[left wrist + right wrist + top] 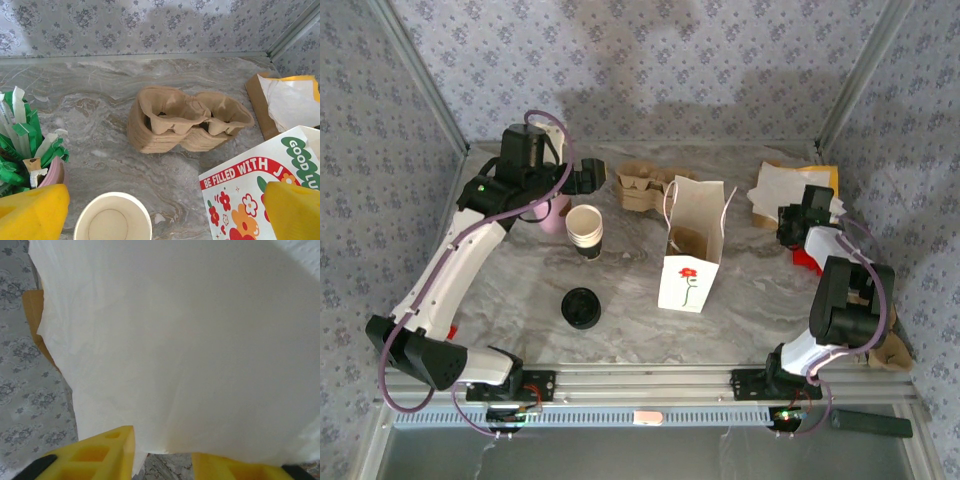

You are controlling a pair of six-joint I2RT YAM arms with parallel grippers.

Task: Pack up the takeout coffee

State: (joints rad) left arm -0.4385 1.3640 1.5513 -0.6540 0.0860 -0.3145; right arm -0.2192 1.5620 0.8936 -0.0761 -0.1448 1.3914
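A low stack of black lids lies on the marble worktop (750, 300) toward the near left, with bare surface all around it. It is to the near left of the white paper bag (692, 250) with the red flower, and closer to the front edge than the stack of lidless white cups (585, 228). It is well apart from both arms. The left pincer (162, 210) hangs at the back left with its yellow fingers spread wide and nothing between them. Below it are the open cup stack, a pink holder of green-wrapped straws (30, 145) and a pile of brown pulp carriers (185, 120). The right pincer (162, 460) is at the back right, its fingers a narrow gap apart. A white paper sheet (175, 340) drapes across their tips, and I cannot tell whether it is pinched.
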